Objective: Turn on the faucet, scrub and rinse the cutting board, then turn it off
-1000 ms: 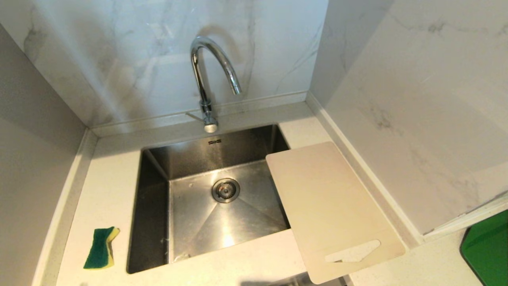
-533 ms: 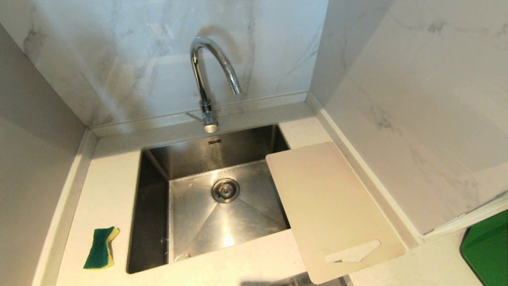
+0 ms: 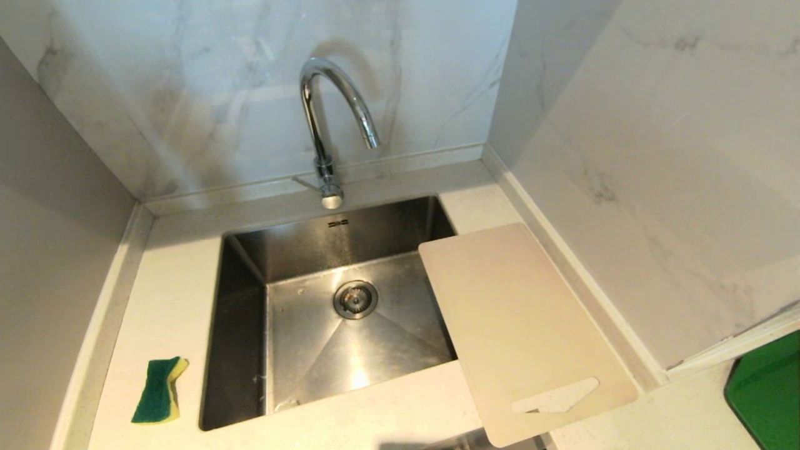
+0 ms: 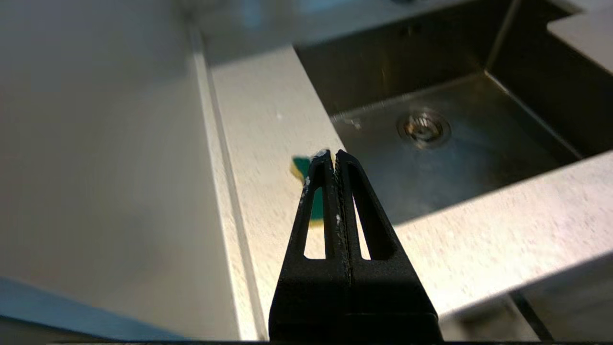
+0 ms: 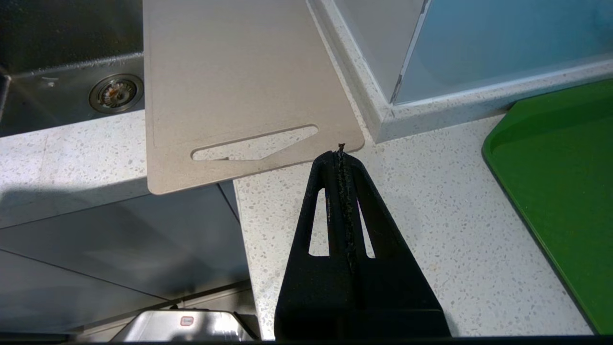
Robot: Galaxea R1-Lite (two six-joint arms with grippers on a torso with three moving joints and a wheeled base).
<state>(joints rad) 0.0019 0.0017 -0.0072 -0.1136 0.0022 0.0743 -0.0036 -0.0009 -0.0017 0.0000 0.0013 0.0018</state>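
The chrome gooseneck faucet stands behind the sink, with no water running from its spout. The pale beige cutting board lies flat on the counter to the right of the sink; one corner overhangs the basin and its slotted end sticks out past the counter's front edge. Neither arm shows in the head view. My left gripper is shut and empty, held above the counter's front left part, over the sponge. My right gripper is shut and empty, above the counter just off the board's slotted end.
A green and yellow sponge lies on the counter left of the steel sink. A green item sits at the far right. Marble walls close in the back and right, a plain wall the left.
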